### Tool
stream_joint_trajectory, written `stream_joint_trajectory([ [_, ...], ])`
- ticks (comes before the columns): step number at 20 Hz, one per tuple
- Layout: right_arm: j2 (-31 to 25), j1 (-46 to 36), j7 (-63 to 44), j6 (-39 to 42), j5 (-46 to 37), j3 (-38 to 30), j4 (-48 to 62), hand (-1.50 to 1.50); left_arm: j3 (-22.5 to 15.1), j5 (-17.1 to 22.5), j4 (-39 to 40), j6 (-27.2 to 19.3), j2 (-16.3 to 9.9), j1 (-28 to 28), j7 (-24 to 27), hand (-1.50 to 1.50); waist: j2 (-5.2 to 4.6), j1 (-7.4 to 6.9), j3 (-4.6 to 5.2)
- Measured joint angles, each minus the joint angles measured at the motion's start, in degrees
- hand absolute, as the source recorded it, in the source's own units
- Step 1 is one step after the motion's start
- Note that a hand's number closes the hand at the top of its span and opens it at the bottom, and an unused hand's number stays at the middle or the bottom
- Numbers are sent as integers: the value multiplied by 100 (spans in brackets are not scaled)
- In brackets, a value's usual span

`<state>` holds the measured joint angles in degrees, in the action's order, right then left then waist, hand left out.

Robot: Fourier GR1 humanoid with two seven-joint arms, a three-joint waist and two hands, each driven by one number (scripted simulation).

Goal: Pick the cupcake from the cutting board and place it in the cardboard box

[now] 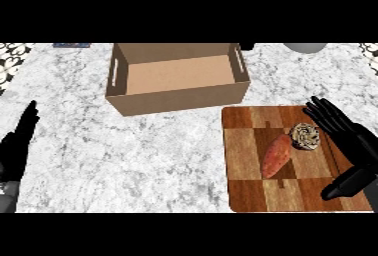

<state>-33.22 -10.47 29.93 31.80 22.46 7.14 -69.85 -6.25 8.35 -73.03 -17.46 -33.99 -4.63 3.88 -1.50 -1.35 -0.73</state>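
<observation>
Fingers of the right hand (347,137) are stretching out straight and open over the right edge of the wooden patchwork cutting board (255,192), just beside one round, swirl-topped cupcake (305,136) that is lying on it next to one tapered orange sweet potato (277,156). Farther off, one empty, open-topped cardboard box (177,77) is sitting on the veined marble counter (133,155), while the left hand (18,145) is resting open at the left edge.

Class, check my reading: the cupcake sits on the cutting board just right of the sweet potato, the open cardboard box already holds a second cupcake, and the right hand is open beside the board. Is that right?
One detail is wrong. In the head view the cardboard box holds nothing visible. The rest stands: the cupcake sits on the cutting board right of the sweet potato, and the right hand is open.
</observation>
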Motion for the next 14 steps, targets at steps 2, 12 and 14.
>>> stream_joint_trajectory([
  [2,-81,-69,280,225,25,-85,392,-150,-55,-83,14,-22,-6,-60,-67,0,-1,-36,2],
  [12,-1173,-802,1310,-322,-1689,283,1100,-150,-224,-295,18,-42,33,-406,-410,0,18,-196,18],
  [14,-1329,-976,1478,-439,-2047,509,1210,-150,-266,-333,5,-43,65,-457,-442,0,10,-246,22],
])
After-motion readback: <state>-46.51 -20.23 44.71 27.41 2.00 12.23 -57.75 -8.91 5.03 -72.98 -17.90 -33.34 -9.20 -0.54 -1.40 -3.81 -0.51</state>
